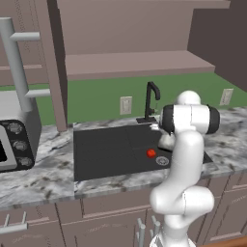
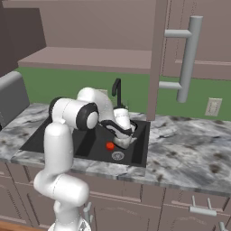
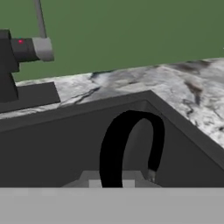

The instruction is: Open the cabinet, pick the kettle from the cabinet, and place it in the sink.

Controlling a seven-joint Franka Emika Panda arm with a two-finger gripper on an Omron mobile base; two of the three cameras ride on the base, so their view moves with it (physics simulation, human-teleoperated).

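The kettle [image 2: 127, 141] sits low in the right part of the dark sink [image 2: 97, 144], silvery-white and squat. In the left base view a sliver of the kettle [image 1: 166, 141] peeks out behind my forearm, over the sink [image 1: 106, 149]. My gripper [image 2: 122, 131] is bent down right on top of it, and its fingers are hidden. The hand view looks close along the kettle's black arched handle [image 3: 131, 144] toward the sink's far corner [image 3: 148, 98]. The cabinet stands open, with its doors [image 1: 53, 62] [image 2: 158, 54] swung outward and its shelf [image 1: 135, 62] bare.
A small red ball [image 1: 151, 153] lies beside the round drain [image 1: 162, 161]. The black faucet [image 1: 150, 99] rises at the sink's back edge. A grey appliance with knobs [image 1: 17, 144] stands on the left counter. Long door handles [image 1: 17, 67] [image 2: 189, 58] jut out at head height.
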